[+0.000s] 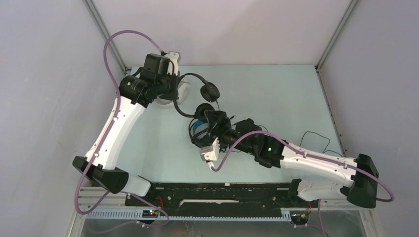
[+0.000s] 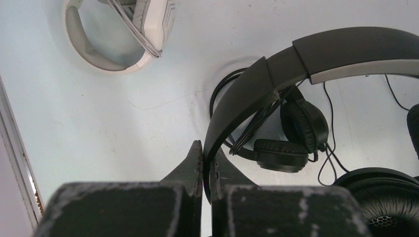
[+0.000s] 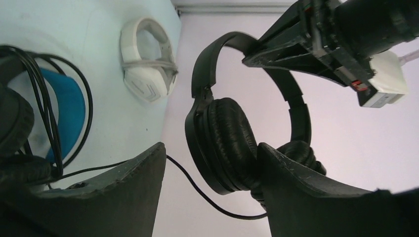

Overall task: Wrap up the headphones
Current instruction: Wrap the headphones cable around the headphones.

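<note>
Headphones (image 3: 225,143), all black with padded cups, hang by their band.

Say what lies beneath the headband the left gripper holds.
Below the headband, the blue-lined headphones rest on the table; it covers part of their cable.

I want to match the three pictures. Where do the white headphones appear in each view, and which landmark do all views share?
Top external: the white headphones are upper left of centre, partly hidden by the left arm.
Left wrist: top left corner.
Right wrist: upper left, near the top edge.
Shared landmark: the all-black headphones, to the right of the white ones in every view.
</note>
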Available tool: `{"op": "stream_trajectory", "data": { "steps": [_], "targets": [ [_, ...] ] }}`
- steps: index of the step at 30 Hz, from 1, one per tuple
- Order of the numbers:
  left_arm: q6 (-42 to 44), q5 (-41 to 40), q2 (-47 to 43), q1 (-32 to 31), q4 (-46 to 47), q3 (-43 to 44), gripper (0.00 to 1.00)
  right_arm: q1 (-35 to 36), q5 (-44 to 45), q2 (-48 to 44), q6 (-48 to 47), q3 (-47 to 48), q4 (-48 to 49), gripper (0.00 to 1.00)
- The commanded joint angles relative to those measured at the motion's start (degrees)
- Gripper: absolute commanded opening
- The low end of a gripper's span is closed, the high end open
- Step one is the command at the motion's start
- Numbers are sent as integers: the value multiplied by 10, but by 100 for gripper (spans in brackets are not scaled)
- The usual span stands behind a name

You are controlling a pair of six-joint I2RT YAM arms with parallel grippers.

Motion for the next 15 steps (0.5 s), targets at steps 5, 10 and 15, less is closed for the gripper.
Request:
{"op": "stream_trajectory", "data": {
  "steps": [5,10,15],
  "targets": [
    [5,23,-12,-1,13,16,0,2,46,40,-14,49,12,65],
    [11,28,-27,-7,43,-6,0,-10,36,66,76,76,-5,58],
    [24,23,-56,-8,93,-52,0,-21,20,78,169,98,-25,51]
  ]
}}
